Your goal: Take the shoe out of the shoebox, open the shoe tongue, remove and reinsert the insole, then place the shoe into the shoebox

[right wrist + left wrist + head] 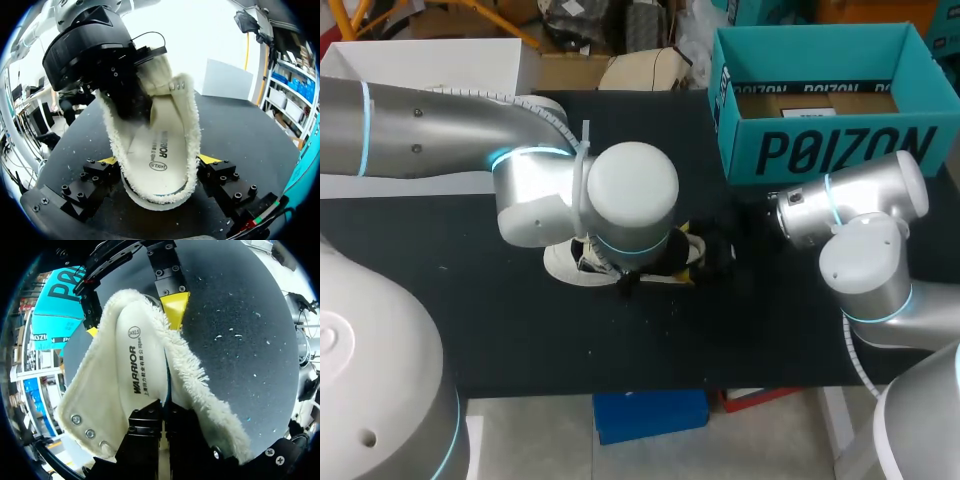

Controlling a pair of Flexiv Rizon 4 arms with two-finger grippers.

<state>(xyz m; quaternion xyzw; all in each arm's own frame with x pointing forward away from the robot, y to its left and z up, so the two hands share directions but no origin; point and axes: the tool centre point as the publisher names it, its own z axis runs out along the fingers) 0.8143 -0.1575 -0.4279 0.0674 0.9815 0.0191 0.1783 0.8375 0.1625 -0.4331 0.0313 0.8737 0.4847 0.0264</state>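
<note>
Insole (132,365) removal stood in hand: right gripper (159,160) clamped the shoe (192,125), left gripper (161,415) pinched the insole (fully seated), needing a steady pull.

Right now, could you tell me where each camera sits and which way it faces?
Head: above and behind, looking down at the table; both arms show.
Left wrist: on left arm, looking along the left end effector into the shoe.
Right wrist: on right arm, facing the shoe; the right end effector shows.
All share the shoe.
</note>
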